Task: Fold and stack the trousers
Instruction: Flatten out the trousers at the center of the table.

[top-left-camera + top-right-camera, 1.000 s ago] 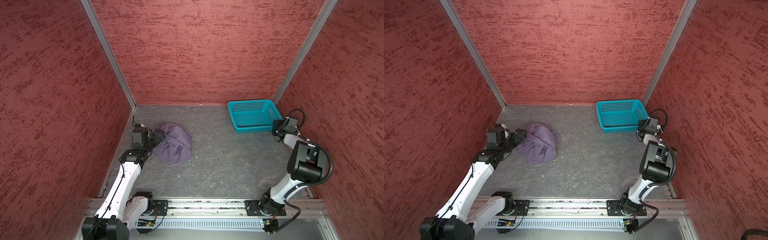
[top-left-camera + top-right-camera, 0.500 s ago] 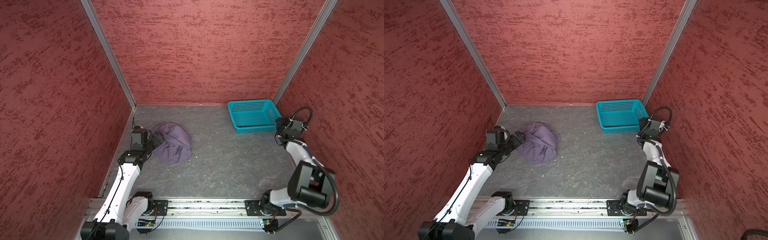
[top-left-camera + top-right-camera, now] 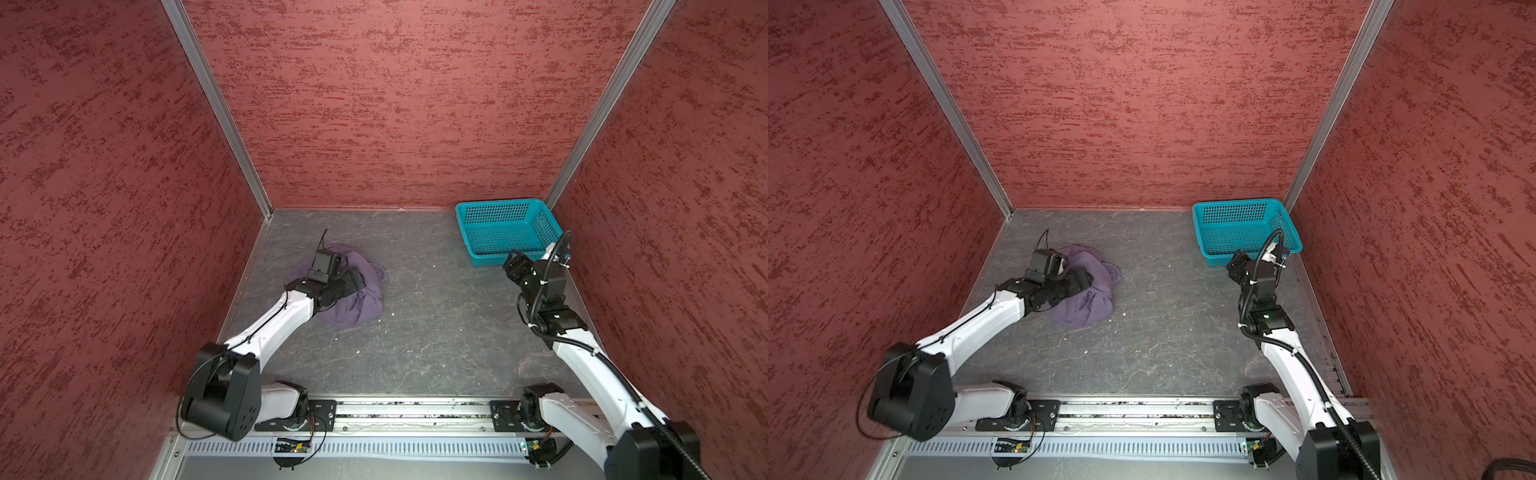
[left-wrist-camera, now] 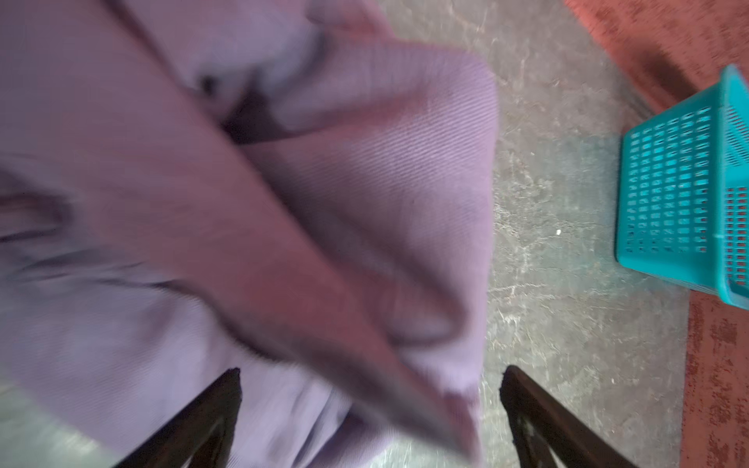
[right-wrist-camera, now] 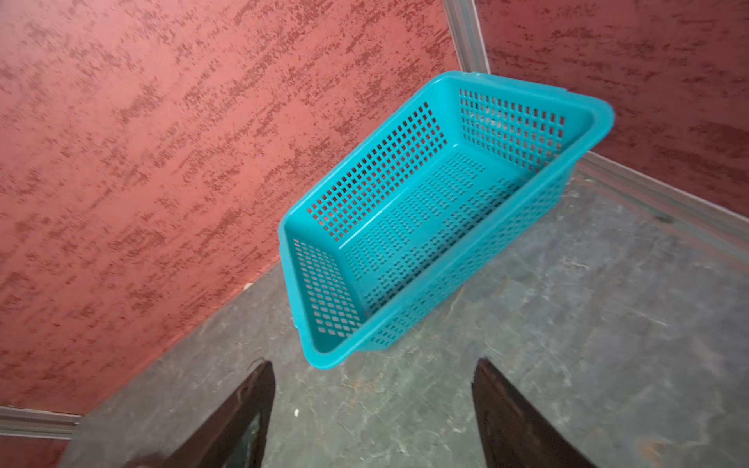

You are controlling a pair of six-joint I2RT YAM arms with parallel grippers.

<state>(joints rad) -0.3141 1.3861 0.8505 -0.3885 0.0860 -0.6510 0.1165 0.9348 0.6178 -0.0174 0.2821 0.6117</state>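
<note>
In both top views we are seeing the trousers [image 3: 359, 305] [image 3: 1090, 305] lying crumpled on the left side of the floor [image 3: 436, 332], with the left gripper [image 3: 353, 282] hanging over them. In the left wrist view we are seeing its jaws spread wide over the fabric. In the right wrist view we are seeing the right gripper [image 5: 373, 362] released and facing the basket [image 5: 364, 182].

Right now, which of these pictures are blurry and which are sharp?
Left wrist view: the trousers are smeared with blur up close, the basket behind less so. Right wrist view: slightly soft, though the basket's mesh is readable. Both top views: sharp and evenly lit, no glare.
</note>
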